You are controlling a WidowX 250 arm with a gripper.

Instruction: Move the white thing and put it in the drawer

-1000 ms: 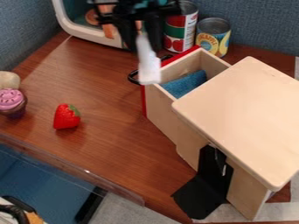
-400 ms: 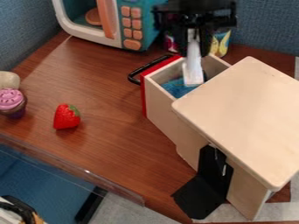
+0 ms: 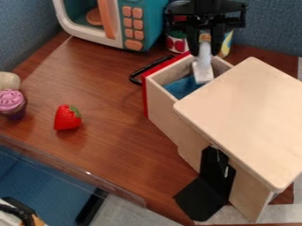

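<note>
At the top, right of centre, the black gripper [image 3: 205, 43] hangs over the pulled-out drawer, shut on the upper end of the white thing [image 3: 202, 70]. The white thing points down, its lower end over the drawer's opening beside the box lid. The drawer [image 3: 160, 96] has pale wooden walls, a red front and a black handle, and a blue cloth lies inside it. Whether the white thing touches the cloth or a wall I cannot tell.
The wooden box's flat top [image 3: 247, 119] borders the drawer on the right. A toy microwave [image 3: 133, 26] and partly hidden cans [image 3: 177, 43] stand behind. A strawberry [image 3: 68, 117] and a cupcake [image 3: 12, 103] lie left. A black bracket [image 3: 203, 196] sits in front.
From left of the drawer's front, the gripper has moved right with the white thing, which now hangs over the drawer. Lately it shifted slightly further right and the white thing tilted a little.
</note>
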